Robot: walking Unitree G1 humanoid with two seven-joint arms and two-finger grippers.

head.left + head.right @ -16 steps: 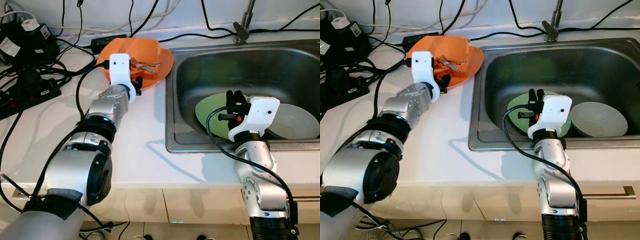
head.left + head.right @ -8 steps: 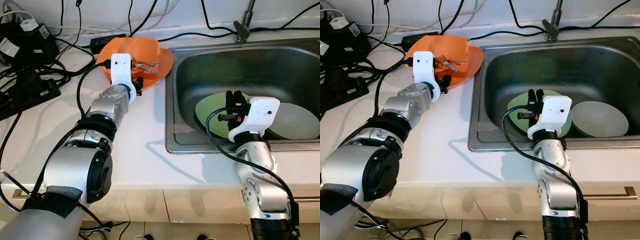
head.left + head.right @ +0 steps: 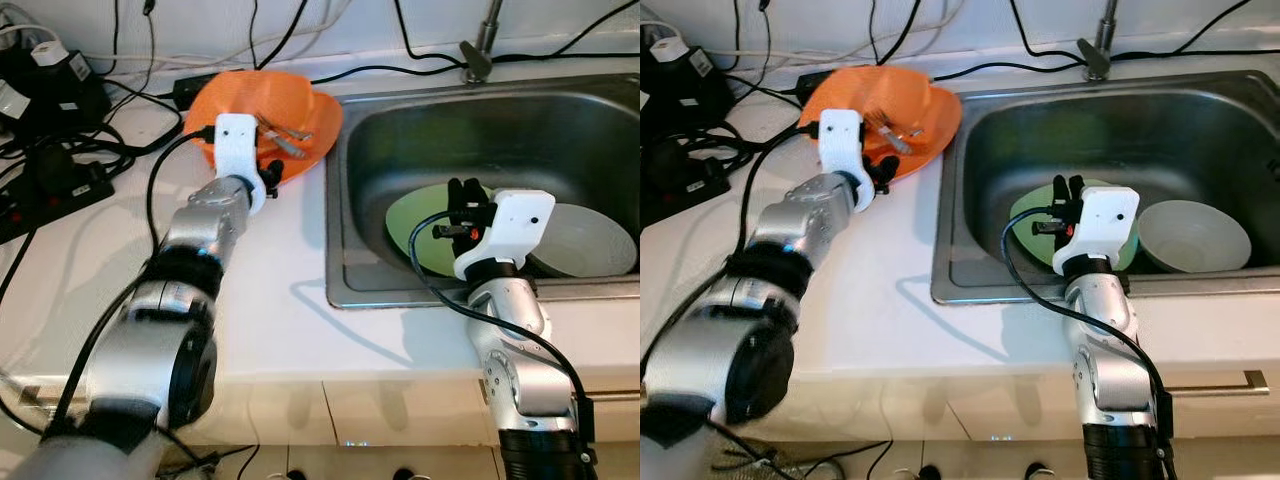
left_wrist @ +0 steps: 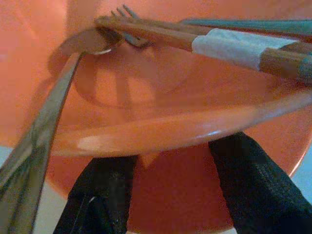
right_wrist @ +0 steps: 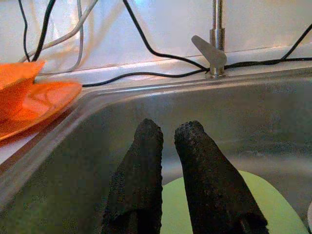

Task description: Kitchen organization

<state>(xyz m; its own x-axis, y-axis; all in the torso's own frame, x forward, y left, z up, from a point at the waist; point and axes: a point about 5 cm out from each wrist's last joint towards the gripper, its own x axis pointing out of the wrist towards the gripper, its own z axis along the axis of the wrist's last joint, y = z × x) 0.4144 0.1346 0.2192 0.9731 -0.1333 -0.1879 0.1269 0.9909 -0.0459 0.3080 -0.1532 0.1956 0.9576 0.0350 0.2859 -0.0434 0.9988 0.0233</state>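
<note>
- Your left gripper (image 4: 165, 192), fingers spread, straddles the orange plate's (image 4: 161, 131) rim; its wrist camera reveals fork (image 4: 127, 25) and spoon (image 4: 58, 87).
- Your right gripper (image 5: 165, 146), fingers nearly together, hovers over the green plate (image 3: 420, 225).

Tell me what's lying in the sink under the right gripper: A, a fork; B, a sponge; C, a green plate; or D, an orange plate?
C: the right gripper hangs over a green plate on the floor of the sink, beside a pale bowl; the orange plate is on the counter at the left gripper.
</note>
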